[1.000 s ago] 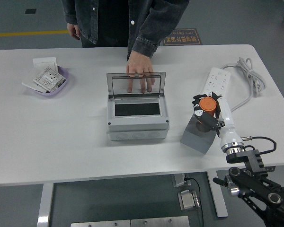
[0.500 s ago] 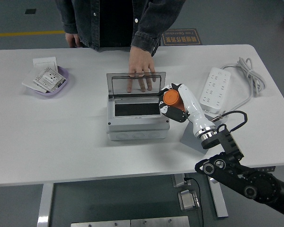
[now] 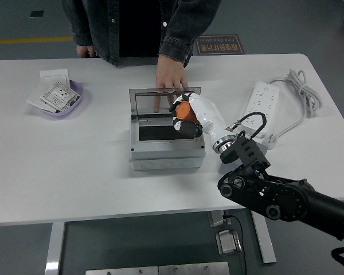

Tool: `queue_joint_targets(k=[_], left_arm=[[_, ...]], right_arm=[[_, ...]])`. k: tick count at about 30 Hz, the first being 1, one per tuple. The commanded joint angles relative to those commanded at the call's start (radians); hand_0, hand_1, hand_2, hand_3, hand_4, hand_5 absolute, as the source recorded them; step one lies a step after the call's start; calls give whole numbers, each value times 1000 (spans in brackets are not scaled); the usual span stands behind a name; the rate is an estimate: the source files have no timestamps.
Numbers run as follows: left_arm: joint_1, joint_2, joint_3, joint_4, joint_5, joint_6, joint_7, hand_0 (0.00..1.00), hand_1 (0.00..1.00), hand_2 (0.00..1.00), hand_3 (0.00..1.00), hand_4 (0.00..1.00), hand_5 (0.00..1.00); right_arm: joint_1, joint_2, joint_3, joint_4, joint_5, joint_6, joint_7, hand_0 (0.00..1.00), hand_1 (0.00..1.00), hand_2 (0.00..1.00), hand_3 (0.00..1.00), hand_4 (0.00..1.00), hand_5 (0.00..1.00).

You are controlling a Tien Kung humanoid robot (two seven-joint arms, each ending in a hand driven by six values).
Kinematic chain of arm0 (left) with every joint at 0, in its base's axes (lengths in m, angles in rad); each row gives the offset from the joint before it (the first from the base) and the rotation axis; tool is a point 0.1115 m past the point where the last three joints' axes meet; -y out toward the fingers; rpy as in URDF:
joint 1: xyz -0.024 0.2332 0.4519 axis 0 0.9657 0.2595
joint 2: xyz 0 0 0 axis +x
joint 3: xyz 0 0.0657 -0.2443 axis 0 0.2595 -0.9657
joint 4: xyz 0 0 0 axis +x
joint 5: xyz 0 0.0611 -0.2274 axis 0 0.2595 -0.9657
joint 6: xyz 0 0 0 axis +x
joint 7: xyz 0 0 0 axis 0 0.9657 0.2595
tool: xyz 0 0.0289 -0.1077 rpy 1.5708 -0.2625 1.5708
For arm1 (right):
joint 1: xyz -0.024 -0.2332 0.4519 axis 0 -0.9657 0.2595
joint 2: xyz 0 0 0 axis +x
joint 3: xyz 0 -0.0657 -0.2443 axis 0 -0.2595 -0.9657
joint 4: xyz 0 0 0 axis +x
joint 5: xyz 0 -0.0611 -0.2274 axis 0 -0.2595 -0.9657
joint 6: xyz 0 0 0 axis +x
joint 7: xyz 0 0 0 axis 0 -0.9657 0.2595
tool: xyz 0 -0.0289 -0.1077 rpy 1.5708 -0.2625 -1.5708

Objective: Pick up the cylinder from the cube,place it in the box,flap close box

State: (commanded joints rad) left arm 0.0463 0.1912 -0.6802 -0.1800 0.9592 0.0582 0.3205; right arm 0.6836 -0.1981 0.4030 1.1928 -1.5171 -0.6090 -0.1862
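My right hand (image 3: 183,116) is shut on the orange cylinder (image 3: 184,111) and holds it over the right part of the open grey box (image 3: 166,150). The box's clear lid (image 3: 160,101) stands upright at the back. A person's hand (image 3: 171,80) rests on the lid's top edge and holds it. The grey cube (image 3: 230,167) is mostly hidden behind my right arm, at the box's right. My left hand is out of view.
A white power strip (image 3: 260,103) with its coiled cable (image 3: 298,86) lies at the right. A purple dish (image 3: 60,98) with packets and a white card sits at the far left. The person stands at the table's far edge.
My right hand has carried the orange cylinder from the cube leftward, to above the open box. The person's hand has stayed on the lid.
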Motion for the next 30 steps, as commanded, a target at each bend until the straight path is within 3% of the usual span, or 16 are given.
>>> queue_joint_targets(k=[10,20,21,26,27,30], left_arm=[[0,1,-7,0,13,0,3,582,615,554,573,473,282],[0,3,-7,0,16,0,5,583,616,554,573,473,282],[0,3,-6,0,15,0,5,583,616,554,574,474,281],[-2,4,4,0,7,0,4,583,616,554,574,474,281],[-2,3,6,0,5,0,4,583,616,554,573,474,281],[-3,3,15,0,-2,0,2,583,616,554,573,474,281]], right_arm=[[88,39,-137,-60,18,35,-30,48,141,292,256,108,77],[176,67,-189,-109,-15,106,-86,52,142,289,256,102,86],[182,69,-192,-113,-16,119,-89,55,144,295,298,102,84],[198,74,-200,-130,-23,171,-97,55,144,295,298,102,84],[200,74,-200,-133,-25,178,-99,64,155,314,453,165,57],[206,75,-197,-141,-37,192,-109,64,155,314,453,165,57]])
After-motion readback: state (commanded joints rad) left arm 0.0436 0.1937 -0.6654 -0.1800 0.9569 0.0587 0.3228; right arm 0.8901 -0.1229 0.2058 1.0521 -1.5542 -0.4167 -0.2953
